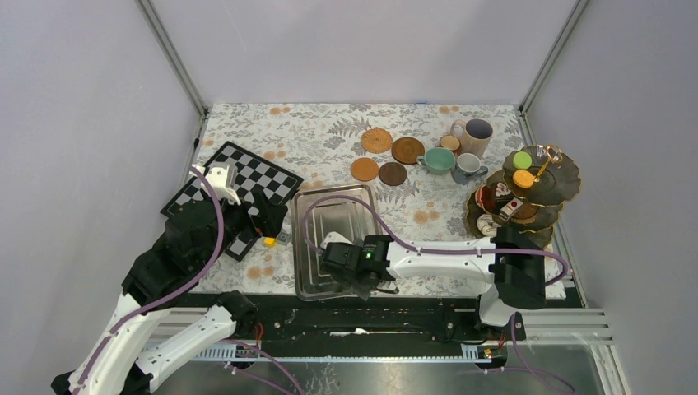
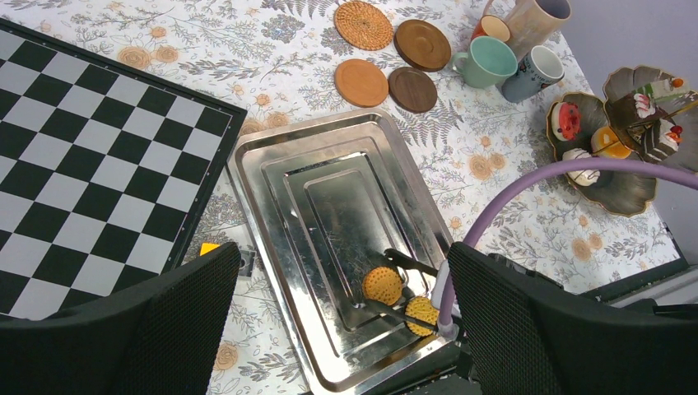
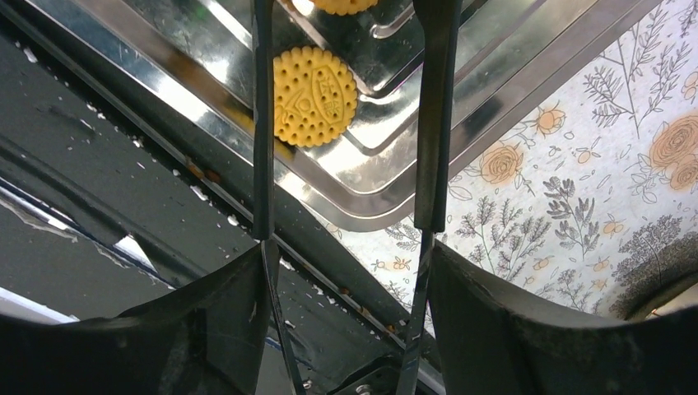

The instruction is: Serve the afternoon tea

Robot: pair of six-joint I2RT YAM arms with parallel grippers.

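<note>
Two orange biscuits [image 3: 315, 96] lie flat on the steel tray [image 2: 272, 164], between the parted, empty fingers of the right gripper [image 2: 381, 278], the nearer arm.

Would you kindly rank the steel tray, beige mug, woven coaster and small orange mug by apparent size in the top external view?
1. steel tray
2. beige mug
3. woven coaster
4. small orange mug

White tube arms [image 1: 444, 261] with chunky black joints [image 1: 518, 278], a lilac cable [image 2: 576, 167] along each; right fingers [image 3: 435, 115] thin black blades.
</note>
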